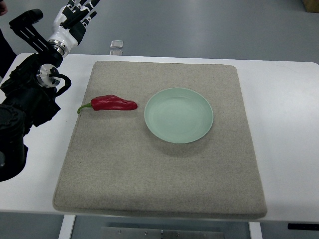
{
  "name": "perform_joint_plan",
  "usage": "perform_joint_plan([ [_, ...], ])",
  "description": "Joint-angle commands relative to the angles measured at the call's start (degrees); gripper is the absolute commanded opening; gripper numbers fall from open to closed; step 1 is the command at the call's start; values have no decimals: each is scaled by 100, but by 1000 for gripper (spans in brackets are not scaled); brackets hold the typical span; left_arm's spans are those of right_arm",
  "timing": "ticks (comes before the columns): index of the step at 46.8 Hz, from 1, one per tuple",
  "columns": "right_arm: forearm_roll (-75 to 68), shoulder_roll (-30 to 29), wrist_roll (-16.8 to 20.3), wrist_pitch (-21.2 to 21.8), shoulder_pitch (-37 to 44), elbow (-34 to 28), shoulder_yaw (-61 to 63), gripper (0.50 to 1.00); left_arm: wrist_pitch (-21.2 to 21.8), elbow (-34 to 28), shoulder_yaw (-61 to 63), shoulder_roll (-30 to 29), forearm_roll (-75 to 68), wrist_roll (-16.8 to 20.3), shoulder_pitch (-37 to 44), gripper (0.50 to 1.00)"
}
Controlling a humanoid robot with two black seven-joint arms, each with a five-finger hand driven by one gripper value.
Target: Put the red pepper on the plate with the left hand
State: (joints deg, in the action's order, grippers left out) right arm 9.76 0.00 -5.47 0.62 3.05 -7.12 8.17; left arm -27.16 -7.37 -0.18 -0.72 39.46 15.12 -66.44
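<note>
Upper left: left hand (76, 17) hovers, fingers spread, empty | red pepper (113, 103) beside plate (178, 115) | likely light, smooth-skinned, slippery; grip mid-body.

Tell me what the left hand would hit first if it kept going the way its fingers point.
Nothing visible: the left hand points up toward the picture's top edge, away from the red pepper and plate. Only floor shows ahead, though depth is unclear.
</note>
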Motion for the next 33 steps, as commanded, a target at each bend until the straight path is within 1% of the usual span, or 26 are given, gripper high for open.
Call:
perform_joint_plan([
  [1,0,0,2,0,-6,0,0,932,0,8,0,-7,0,-1,8,994],
  [7,0,0,-7,0,3,0,0,932,9,-1,0,-7,9,193,8,994],
  [33,0,0,2,0,3,0,0,932,27,34,0,-15,-8,184,-1,992],
])
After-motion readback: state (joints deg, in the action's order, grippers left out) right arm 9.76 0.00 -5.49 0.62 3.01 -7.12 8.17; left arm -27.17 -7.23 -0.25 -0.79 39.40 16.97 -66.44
